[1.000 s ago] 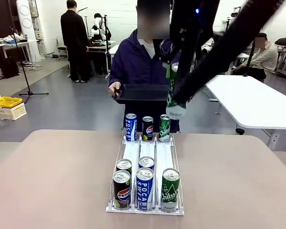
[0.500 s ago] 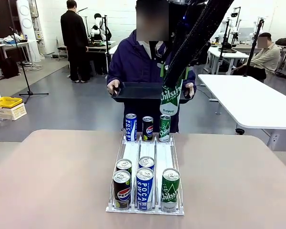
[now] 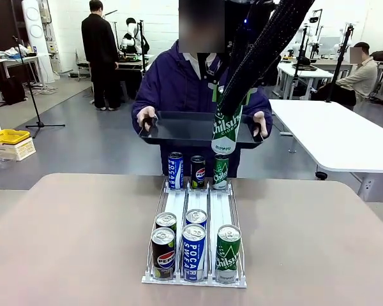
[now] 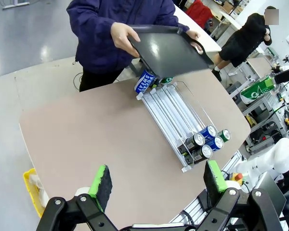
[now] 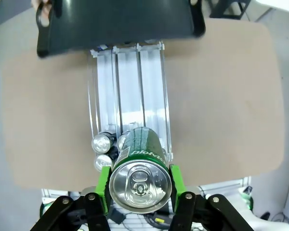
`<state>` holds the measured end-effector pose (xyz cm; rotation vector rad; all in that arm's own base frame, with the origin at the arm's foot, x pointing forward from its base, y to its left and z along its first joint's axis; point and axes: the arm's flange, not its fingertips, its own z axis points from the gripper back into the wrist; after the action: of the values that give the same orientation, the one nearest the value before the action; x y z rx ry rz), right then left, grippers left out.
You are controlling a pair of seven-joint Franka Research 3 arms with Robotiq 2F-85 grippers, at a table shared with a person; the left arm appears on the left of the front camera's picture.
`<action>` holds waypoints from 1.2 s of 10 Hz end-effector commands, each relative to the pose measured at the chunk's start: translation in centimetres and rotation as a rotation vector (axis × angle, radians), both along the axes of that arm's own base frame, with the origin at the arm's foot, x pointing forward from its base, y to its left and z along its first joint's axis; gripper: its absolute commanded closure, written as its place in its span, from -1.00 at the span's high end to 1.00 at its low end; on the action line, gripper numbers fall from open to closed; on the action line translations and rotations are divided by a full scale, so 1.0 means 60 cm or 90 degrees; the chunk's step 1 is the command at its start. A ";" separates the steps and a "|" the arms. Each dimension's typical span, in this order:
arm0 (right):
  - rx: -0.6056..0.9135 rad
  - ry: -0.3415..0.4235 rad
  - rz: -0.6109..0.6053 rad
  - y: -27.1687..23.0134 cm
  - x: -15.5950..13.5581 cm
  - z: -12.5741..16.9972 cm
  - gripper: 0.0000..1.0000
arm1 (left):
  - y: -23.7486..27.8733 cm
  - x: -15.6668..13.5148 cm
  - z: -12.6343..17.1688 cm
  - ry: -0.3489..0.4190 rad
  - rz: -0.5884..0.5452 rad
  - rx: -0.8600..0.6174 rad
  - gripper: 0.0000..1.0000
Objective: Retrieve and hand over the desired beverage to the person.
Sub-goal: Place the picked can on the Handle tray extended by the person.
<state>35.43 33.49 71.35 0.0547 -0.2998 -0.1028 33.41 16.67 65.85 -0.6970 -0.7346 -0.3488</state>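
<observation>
Tray [image 3: 179,127] lifted nearer than earlier. Right gripper [image 5: 140,185] clamped on green can [image 3: 226,132], top hidden behind arm. Left gripper [image 4: 157,179] agape, empty.

Green Chilsung cans [image 3: 228,255]: three. Blue Pocari Sweat cans [image 3: 193,252]: three. Black Pepsi cans [image 3: 163,254]: three. Black tray [image 3: 179,127]: one. Three-lane rack [image 3: 176,204]: one.

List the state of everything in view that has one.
right end effector, shut on green can.
green can, held in the air, off the rack.
left end effector, open, empty.
black tray, held up by the person, bare.
rack cans, upright in their lanes.
</observation>
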 end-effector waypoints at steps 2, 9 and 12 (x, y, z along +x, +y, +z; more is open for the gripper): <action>-0.011 -0.014 -0.016 -0.007 -0.005 0.001 -1.00 | 0.001 0.000 0.001 -0.012 -0.009 -0.005 1.00; -0.011 -0.014 -0.016 -0.007 -0.005 0.001 -1.00 | 0.001 0.000 0.001 -0.012 -0.009 -0.005 1.00; -0.011 -0.014 -0.016 -0.007 -0.005 0.001 -1.00 | 0.001 0.000 0.001 -0.012 -0.009 -0.005 1.00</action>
<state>35.51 33.38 71.37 0.0550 -0.2994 -0.1051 33.42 16.65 65.88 -0.7023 -0.7384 -0.3483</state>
